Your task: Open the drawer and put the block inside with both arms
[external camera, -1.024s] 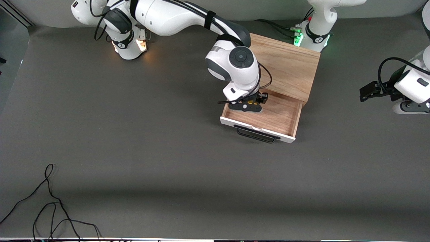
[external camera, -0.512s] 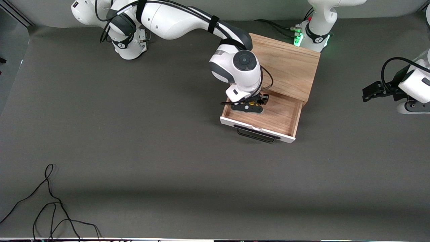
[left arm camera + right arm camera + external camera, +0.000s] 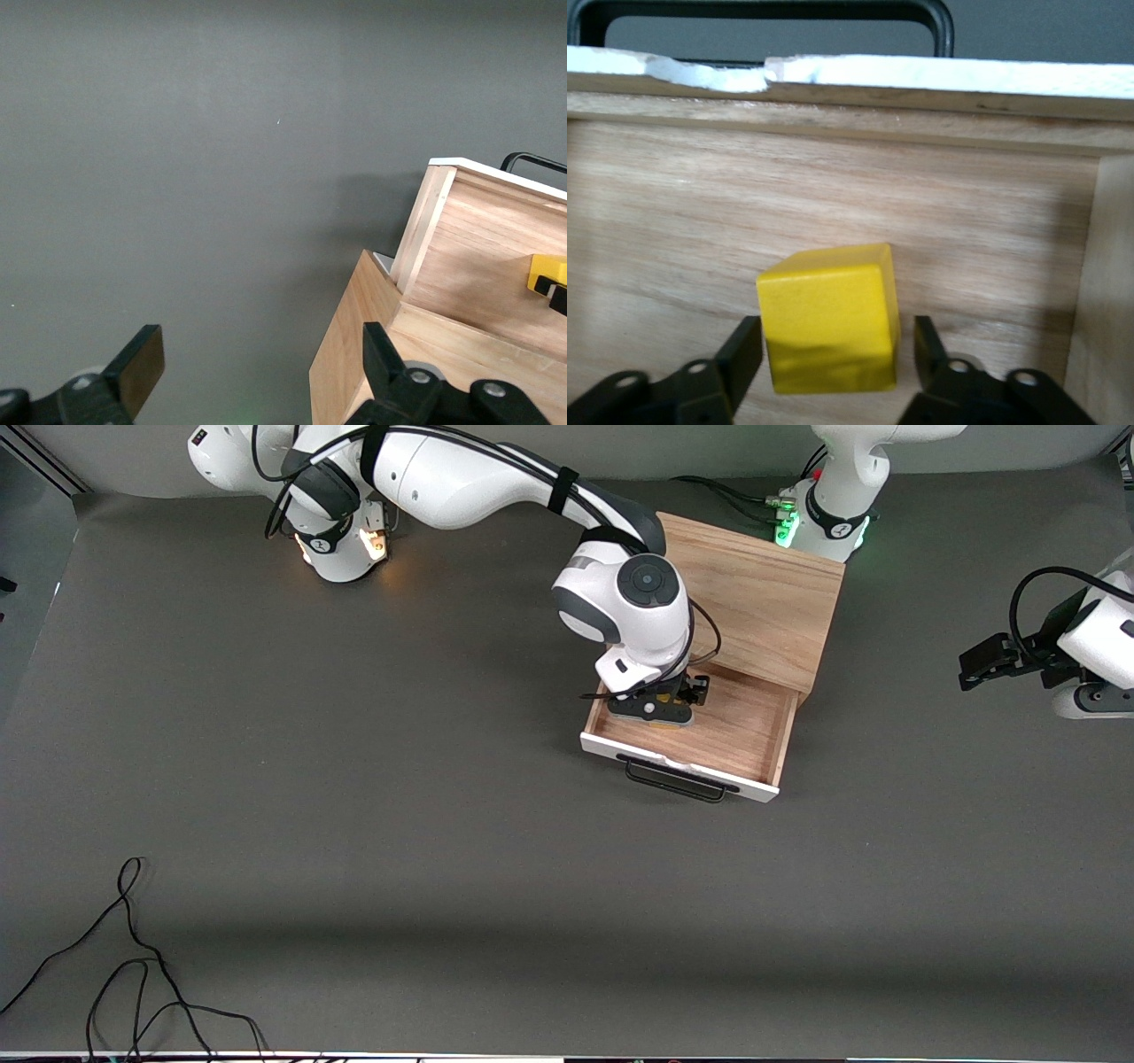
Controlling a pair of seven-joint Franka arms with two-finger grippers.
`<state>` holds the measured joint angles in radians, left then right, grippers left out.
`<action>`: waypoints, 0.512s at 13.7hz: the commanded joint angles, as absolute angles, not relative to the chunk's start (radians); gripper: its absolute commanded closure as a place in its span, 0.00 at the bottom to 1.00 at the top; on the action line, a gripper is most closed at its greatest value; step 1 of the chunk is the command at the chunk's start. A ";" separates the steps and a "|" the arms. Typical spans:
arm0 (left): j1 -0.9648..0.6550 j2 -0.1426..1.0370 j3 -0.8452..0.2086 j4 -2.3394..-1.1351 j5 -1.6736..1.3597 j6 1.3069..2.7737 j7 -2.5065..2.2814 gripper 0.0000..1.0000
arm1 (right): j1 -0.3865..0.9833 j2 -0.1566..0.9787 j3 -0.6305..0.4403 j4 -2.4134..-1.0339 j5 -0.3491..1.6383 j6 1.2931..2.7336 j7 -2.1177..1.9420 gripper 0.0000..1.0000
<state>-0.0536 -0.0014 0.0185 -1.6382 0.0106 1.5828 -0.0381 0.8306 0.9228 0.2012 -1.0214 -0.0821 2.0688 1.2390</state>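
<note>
Right wrist view shows the yellow block (image 3: 828, 319) sitting on the light wood floor of the open drawer (image 3: 850, 190), between the two black fingers of the right gripper (image 3: 837, 354). A narrow gap shows on each side of the cube, so the fingers look parted and no longer clamped on it, though whether one pad touches the block is hard to tell. The drawer's white front panel, chipped along its top edge, and its black bar handle (image 3: 771, 13) lie past the block.

In the front view the drawer (image 3: 769, 731) is pulled out of the oak cabinet (image 3: 762, 598), and the right gripper (image 3: 656, 710) is down inside it, at the right arm's end of the drawer. The left gripper (image 3: 983, 662) waits with its fingers spread, over bare table toward the left arm's end, well apart from the cabinet.

By my reading, opening the drawer is done and the block is placed inside; what remains is for the right arm to lift clear.
</note>
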 commanded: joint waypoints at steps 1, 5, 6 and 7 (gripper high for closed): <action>-0.064 -0.014 0.034 -1.625 -0.012 1.565 -0.021 0.00 | 0.838 0.933 0.202 -0.983 -0.109 2.065 1.275 0.00; -0.064 -0.008 0.034 -1.628 -0.012 1.566 -0.023 0.00 | 0.805 0.858 0.202 -0.979 -0.106 1.981 1.270 0.00; -0.064 -0.005 0.034 -1.629 -0.012 1.566 -0.023 0.00 | 0.783 0.829 0.202 -0.980 -0.103 1.962 1.266 0.00; -0.064 -0.003 0.034 -1.631 -0.012 1.566 -0.023 0.00 | 0.757 0.803 0.202 -0.982 -0.101 1.939 1.261 0.00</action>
<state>-0.0536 -0.0008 0.0209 -1.6345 0.0035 1.5814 -0.0381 0.8000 0.8761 0.1982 -0.9675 -0.0836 1.9995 1.2434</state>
